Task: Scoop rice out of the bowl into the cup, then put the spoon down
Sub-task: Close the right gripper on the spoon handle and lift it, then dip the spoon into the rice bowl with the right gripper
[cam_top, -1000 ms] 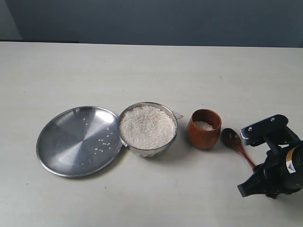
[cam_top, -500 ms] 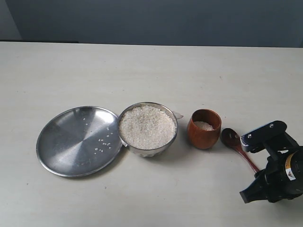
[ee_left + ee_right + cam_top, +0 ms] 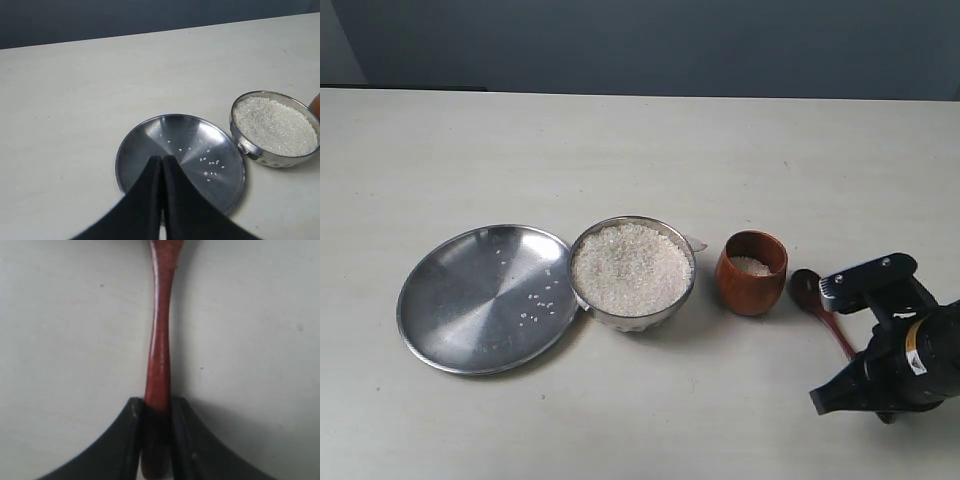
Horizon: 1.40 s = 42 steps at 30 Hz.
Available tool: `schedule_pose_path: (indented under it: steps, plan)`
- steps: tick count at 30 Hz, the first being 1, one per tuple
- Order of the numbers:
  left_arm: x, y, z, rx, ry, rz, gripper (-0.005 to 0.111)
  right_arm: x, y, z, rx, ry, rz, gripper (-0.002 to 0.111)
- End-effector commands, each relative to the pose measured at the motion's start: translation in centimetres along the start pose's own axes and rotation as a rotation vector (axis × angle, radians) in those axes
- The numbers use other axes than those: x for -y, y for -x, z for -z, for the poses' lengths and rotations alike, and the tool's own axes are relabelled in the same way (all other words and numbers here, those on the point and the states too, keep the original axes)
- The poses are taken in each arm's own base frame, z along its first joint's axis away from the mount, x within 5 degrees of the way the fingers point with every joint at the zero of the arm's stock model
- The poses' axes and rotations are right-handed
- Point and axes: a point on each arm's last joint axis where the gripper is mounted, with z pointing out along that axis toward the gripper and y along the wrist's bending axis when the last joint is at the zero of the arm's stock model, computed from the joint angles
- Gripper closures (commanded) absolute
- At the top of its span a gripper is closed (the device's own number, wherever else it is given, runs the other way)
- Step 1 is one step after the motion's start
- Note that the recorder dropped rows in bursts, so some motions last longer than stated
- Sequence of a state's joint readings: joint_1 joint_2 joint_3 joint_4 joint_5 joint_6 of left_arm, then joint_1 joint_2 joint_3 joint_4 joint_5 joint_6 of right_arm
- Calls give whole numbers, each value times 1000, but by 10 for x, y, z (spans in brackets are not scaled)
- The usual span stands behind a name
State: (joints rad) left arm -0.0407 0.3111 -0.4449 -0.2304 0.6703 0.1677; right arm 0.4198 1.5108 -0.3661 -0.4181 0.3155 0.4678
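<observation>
The shiny metal bowl (image 3: 574, 275) holds a heap of white rice (image 3: 630, 268) at the table's middle. Right of it stands the reddish-brown wooden cup (image 3: 750, 288) with a little rice (image 3: 751, 265) inside. The dark wooden spoon (image 3: 808, 289) lies with its head on the table just right of the cup, its handle running under my right arm (image 3: 895, 352). My right gripper (image 3: 157, 407) is shut on the spoon's handle (image 3: 159, 350) near its end. My left gripper (image 3: 162, 159) is shut and empty, held up short of the flat plate; it is out of the exterior view.
A wide flat metal plate (image 3: 460, 300) with several stray grains touches the bowl's left side; it also shows in the left wrist view as plate (image 3: 145, 140) beside the bowl (image 3: 241, 146). A dark wall runs behind the table's far edge.
My right wrist dipped toward the near edge, then shifted a little left. The spoon's head has stayed beside the cup. Bowl, cup and plate have not moved.
</observation>
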Motion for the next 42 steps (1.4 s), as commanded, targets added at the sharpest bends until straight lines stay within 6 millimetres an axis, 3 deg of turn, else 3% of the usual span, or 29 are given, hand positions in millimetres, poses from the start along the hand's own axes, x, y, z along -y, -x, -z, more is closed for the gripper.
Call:
schedule_pose_path:
  steps: [1, 7, 14, 18, 23, 32, 35, 40, 42]
  plan:
    - [0, -1, -1, -3, 0, -1, 106, 4, 7, 6, -33, -42, -11, 108]
    - [0, -1, -1, -3, 0, -1, 106, 17, 29, 42, 44, -149, 27, 108]
    - [0, -1, -1, -2, 0, -1, 106, 29, 61, 102, 115, -228, 91, 109]
    - [0, -1, -1, 0, 1, -1, 106, 19, 79, 125, 121, -136, 183, 109]
    - [0, -1, -1, 0, 1, -1, 106, -4, 98, 146, 123, -145, 327, 109]
    - [0, -1, -1, 0, 1, -1, 106, -66, 118, 140, -17, -312, 636, 109]
    - [0, -1, -1, 0, 1, -1, 106, -102, 132, 133, 8, -404, 767, 109]
    - [0, -1, -1, 0, 1, -1, 106, -136, 140, 112, 5, -482, 899, 109]
    - [0, -1, -1, 0, 1, -1, 106, -141, 140, 106, -5, -502, 927, 109]
